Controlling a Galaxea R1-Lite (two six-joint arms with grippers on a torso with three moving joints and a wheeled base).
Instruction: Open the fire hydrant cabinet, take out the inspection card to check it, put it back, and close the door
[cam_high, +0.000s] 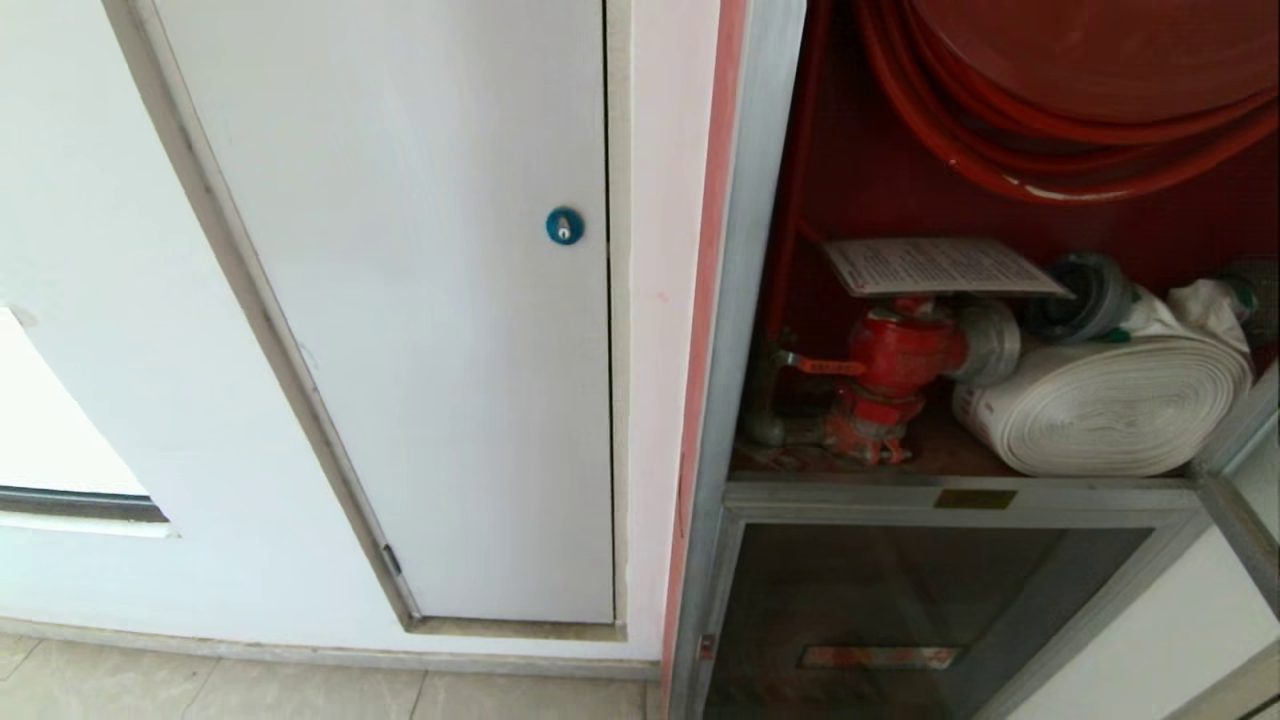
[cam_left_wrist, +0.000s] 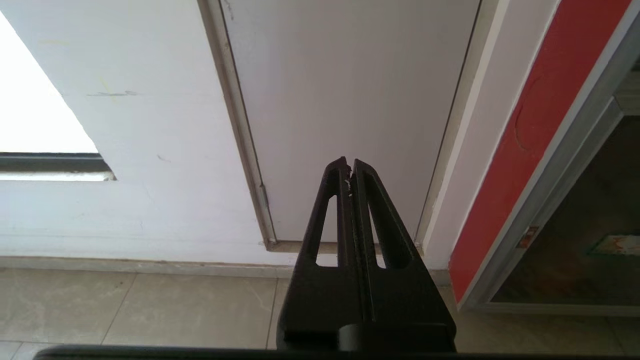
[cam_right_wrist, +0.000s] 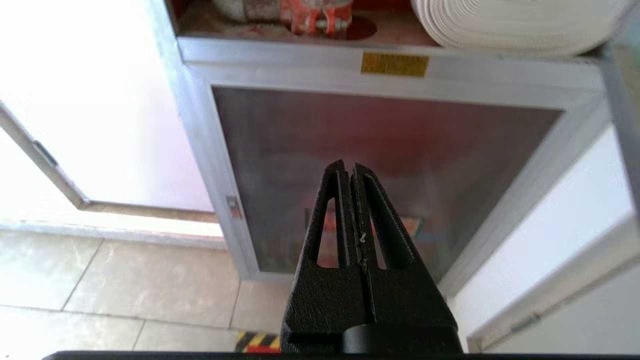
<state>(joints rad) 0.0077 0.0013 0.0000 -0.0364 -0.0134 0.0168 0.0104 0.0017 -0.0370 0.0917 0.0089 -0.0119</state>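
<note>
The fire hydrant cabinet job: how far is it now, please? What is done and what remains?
Done: the fire hydrant cabinet stands open, red interior exposed. The inspection card lies on the red valve; whether it was already checked cannot be told. In hand: nothing. The left gripper and right gripper are both shut and empty, low before the wall and the lower glass panel. Left: at least closing the door.

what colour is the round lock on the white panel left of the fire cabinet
Blue, with a small silver keyhole centre. The round lock on the white panel shows best in the head view.
</note>
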